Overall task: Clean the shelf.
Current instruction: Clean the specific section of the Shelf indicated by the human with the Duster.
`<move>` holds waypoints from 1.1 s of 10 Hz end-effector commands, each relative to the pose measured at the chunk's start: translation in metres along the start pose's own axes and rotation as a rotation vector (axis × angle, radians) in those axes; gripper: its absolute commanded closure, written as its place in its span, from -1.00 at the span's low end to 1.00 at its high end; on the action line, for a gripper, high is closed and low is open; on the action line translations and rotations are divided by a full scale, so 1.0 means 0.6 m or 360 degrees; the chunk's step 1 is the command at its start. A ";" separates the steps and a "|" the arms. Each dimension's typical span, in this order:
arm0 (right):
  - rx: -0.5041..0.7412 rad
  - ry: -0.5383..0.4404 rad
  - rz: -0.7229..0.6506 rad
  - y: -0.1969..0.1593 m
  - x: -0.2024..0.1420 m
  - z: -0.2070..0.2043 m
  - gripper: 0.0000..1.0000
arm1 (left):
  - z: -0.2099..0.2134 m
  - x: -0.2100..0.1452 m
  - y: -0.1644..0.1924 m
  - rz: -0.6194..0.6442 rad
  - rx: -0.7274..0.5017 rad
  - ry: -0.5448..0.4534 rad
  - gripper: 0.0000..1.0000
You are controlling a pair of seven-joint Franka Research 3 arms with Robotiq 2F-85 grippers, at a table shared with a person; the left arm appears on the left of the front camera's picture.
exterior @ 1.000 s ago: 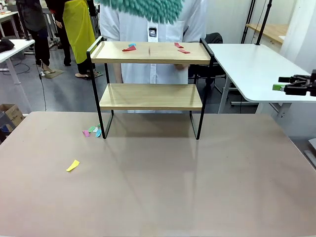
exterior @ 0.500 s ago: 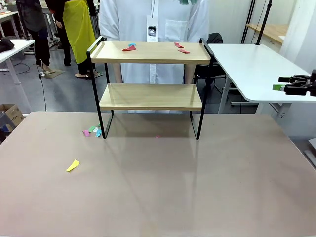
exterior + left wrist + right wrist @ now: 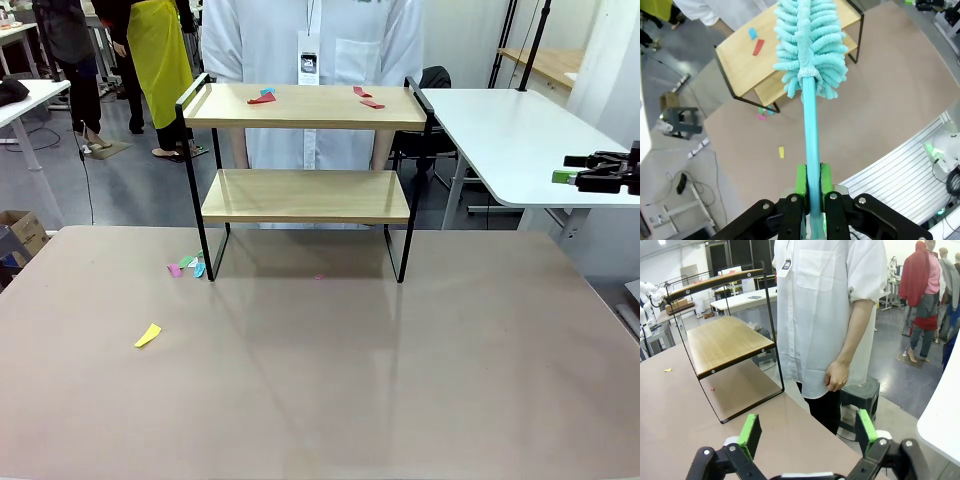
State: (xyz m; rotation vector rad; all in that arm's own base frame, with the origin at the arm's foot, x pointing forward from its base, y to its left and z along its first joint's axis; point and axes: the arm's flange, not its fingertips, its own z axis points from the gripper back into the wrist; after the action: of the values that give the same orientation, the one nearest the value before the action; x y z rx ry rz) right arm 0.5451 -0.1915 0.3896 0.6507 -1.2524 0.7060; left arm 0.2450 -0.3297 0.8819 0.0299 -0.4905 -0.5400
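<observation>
Left tool point(image 3: 813, 178) grips the duster point(image 3: 810, 40), high above the shelf point(image 3: 740, 70).

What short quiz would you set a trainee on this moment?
1. True or false: the left gripper is shut on the teal duster.
2. Where do the red paper scraps lie? A: on the top board of the shelf; B: on its lower board; C: on the white side table.
3. Fill in: the right gripper has its jaws ____.
Key: 1 true; 2 A; 3 open.
</observation>
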 end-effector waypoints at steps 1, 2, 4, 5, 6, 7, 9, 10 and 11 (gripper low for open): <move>0.0003 -0.0005 0.0008 0.002 0.005 -0.002 -1.00 | -0.035 0.021 -0.072 0.0178 -0.0003 -0.0035 0.74; 0.0003 -0.0005 0.0008 0.002 0.005 -0.002 -1.00 | -0.052 0.038 -0.105 0.0268 0.0059 -0.0064 0.74; 0.0003 -0.0005 0.0008 0.002 0.005 -0.002 -1.00 | -0.091 0.065 -0.172 0.0533 0.0152 -0.0146 0.74; 0.0003 -0.0005 0.0008 0.002 0.005 -0.002 -1.00 | -0.117 0.081 -0.203 0.0668 0.0157 -0.0165 0.74; 0.0003 -0.0005 0.0008 0.002 0.005 -0.002 -1.00 | -0.138 0.088 -0.224 0.0765 0.0178 -0.0187 0.74; 0.0003 -0.0005 0.0008 0.002 0.005 -0.002 -1.00 | -0.157 0.096 -0.244 0.0847 0.0170 -0.0206 0.74; 0.0003 -0.0005 0.0008 0.002 0.005 -0.002 -1.00 | -0.192 0.106 -0.276 0.0975 0.0198 -0.0281 0.74; 0.0003 -0.0005 0.0008 0.002 0.005 -0.002 -1.00 | -0.214 0.112 -0.284 0.1012 0.0180 -0.0322 0.74; 0.0003 -0.0005 0.0008 0.002 0.005 -0.002 -1.00 | -0.238 0.115 -0.288 0.1041 0.0162 -0.0361 0.74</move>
State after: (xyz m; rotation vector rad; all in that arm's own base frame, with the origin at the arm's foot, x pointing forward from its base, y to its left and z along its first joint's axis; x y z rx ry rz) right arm 0.5450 -0.1917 0.3898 0.6504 -1.2527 0.7059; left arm 0.2707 -0.5208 0.7548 -0.0643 -0.6633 0.1005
